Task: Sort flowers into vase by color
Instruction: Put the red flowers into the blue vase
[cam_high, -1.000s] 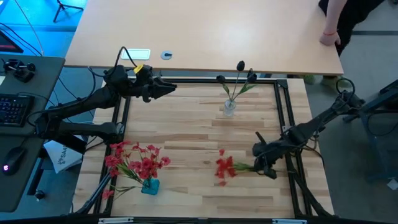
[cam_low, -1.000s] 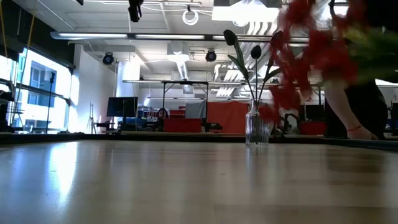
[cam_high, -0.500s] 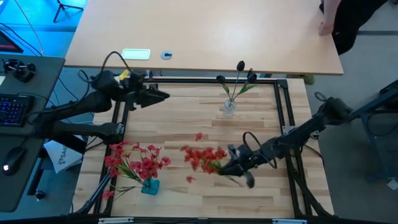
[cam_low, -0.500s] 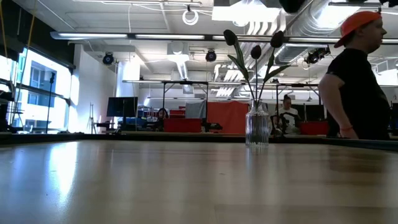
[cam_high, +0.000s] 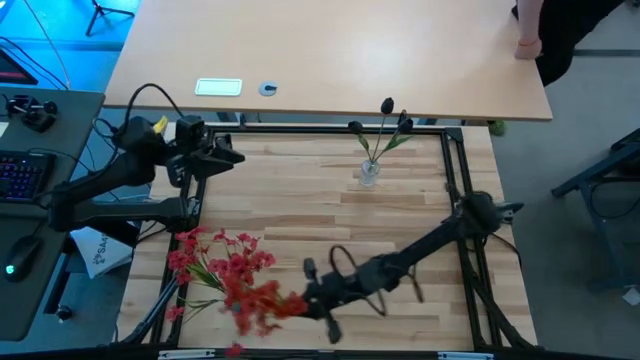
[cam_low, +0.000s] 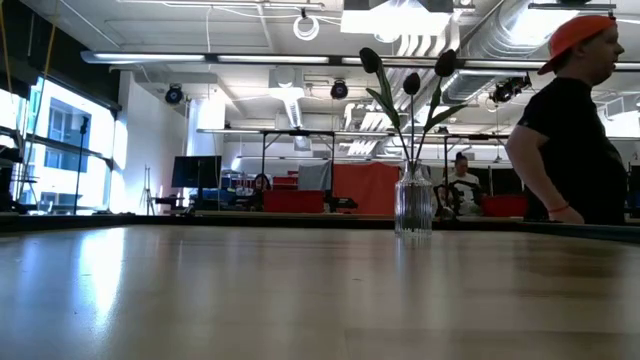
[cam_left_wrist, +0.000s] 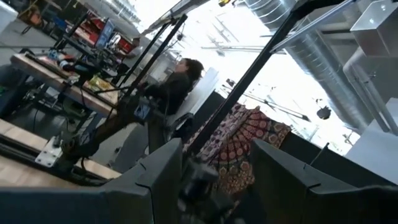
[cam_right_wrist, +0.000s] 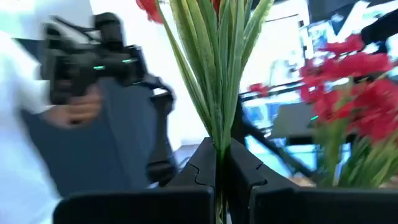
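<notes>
A red flower sprig (cam_high: 262, 303) is being carried by the right gripper (cam_high: 312, 297), and over the last second it has been swept from the right side of the table (cam_high: 300, 215) across to the near left corner. There the red bunch (cam_high: 222, 262) is already standing in a blue vase (cam_high: 241, 299). The carried blossoms are now being held just beside that bunch, so a drop into the matching vase is judged to be close. The left gripper (cam_high: 228, 158) has been drawn back toward the far left corner, its fingers being kept spread on nothing.

In the right wrist view, the green stems (cam_right_wrist: 217, 68) are being pinched between fingers (cam_right_wrist: 205, 163) pressed tightly together, and the red bunch is being seen close by. This is also being made clear from above. In the low view, only the clear vase (cam_low: 413, 207) with dark buds (cam_low: 405, 70), standing at the far edge, is being shown, with a person (cam_low: 565, 130) standing behind. No arm is being caught there.
</notes>
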